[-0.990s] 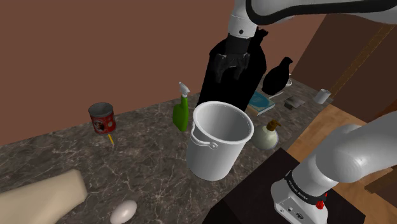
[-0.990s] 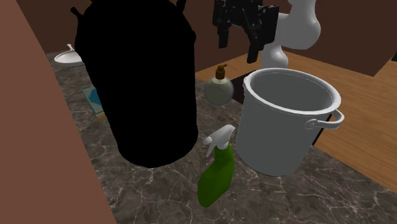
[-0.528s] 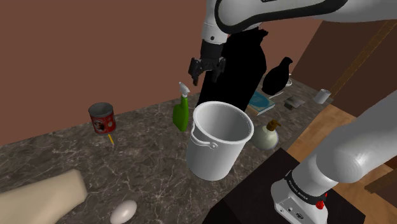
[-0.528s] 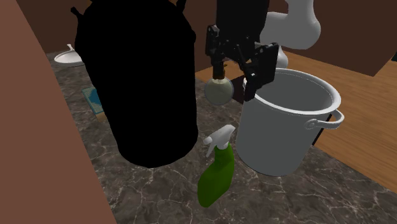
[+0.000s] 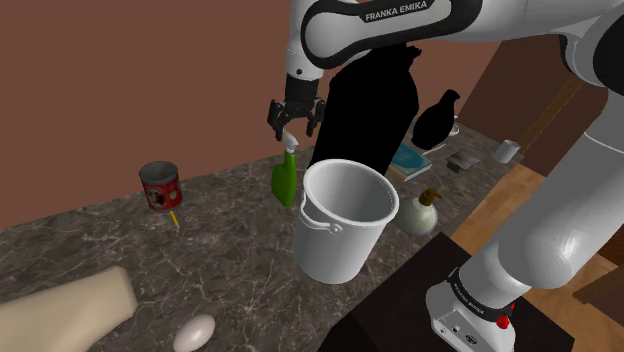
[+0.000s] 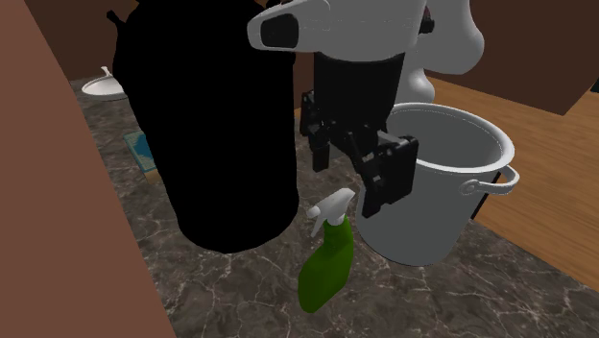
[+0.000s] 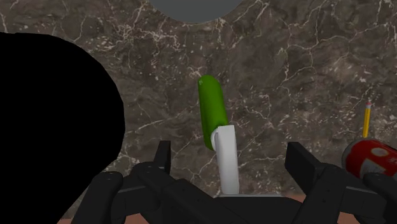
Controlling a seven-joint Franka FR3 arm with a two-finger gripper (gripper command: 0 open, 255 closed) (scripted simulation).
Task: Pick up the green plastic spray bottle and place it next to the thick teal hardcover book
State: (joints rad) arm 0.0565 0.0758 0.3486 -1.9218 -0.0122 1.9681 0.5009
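Note:
The green spray bottle (image 5: 285, 181) with a white trigger head stands upright on the marble counter, between a big black shape (image 5: 370, 100) and a white bucket (image 5: 343, 215). My gripper (image 5: 293, 118) hangs open just above the bottle's head, touching nothing. In the second exterior view the gripper (image 6: 351, 179) hovers over the bottle (image 6: 326, 267). The wrist view looks down on the bottle (image 7: 212, 111), its white head between the spread fingertips (image 7: 302, 164) without contact. The teal book (image 5: 410, 160) lies flat beyond the black shape; a corner of the book (image 6: 141, 150) peeks out in the second exterior view.
The bucket (image 6: 437, 182) stands close beside the bottle. A red can (image 5: 160, 186) and a yellow pencil (image 5: 175, 218) sit toward the shoulder view's left. A soap bottle (image 5: 420, 212), an egg (image 5: 194, 332) and a beige object (image 5: 60, 310) are nearer the front edge.
The gripper has swung from above the bucket toward the shoulder view's left and come down over the spray bottle's head. The bottle has not moved.

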